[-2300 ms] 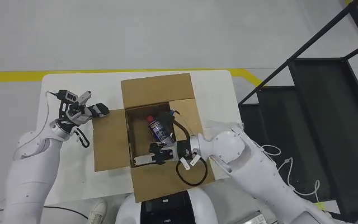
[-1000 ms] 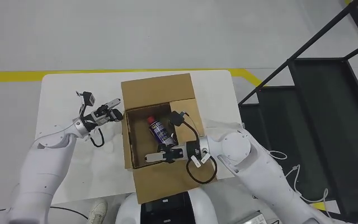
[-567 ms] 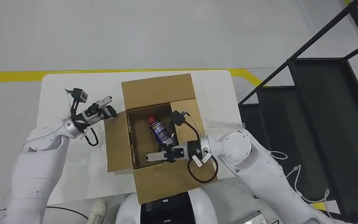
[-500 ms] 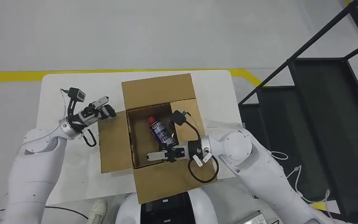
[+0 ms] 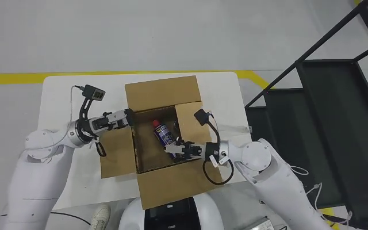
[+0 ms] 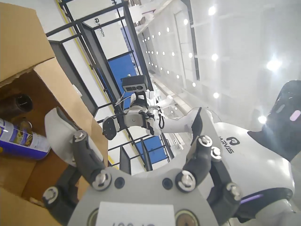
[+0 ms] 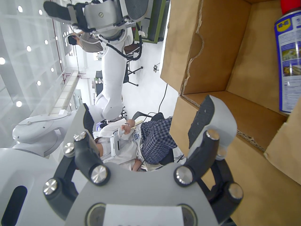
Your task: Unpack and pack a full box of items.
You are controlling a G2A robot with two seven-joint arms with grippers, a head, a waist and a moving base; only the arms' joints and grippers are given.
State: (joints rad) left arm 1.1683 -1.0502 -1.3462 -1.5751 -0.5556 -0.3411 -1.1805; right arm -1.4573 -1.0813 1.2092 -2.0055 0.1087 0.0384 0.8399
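Closest to us, the near flap of the cardboard box (image 5: 167,184) lies folded outward and flat, with the box standing open-topped in the middle of the white table (image 5: 69,92). Just past that flap, the right gripper (image 7: 145,102) sits low over the opening near the near right corner. Its jaws are spread wide and hold nothing, and we see the box's brown inner walls and floor beyond its fingers. A little farther in lies the spray can (image 5: 163,133), blue with a red cap. It rests at a slant on the box floor, its base toward the right gripper and its cap pointing at the far wall. The can's base is near the gripper, but we cannot tell whether they touch. In the left wrist view a dark tube (image 6: 20,103) shows just beyond the can, also inside the box. At the left rim of the opening, level with the can's cap, the left gripper (image 6: 124,111) hangs over the edge where the left flap folds out. Its jaws too are parted wide with nothing between them. Across the opening, the right flap stands partly raised beside the can, and the far flap lies spread out flat on the table. Beyond the table a yellow line (image 5: 23,77) runs across the grey floor, and dark metal stairs (image 5: 322,103) stand off to the right.
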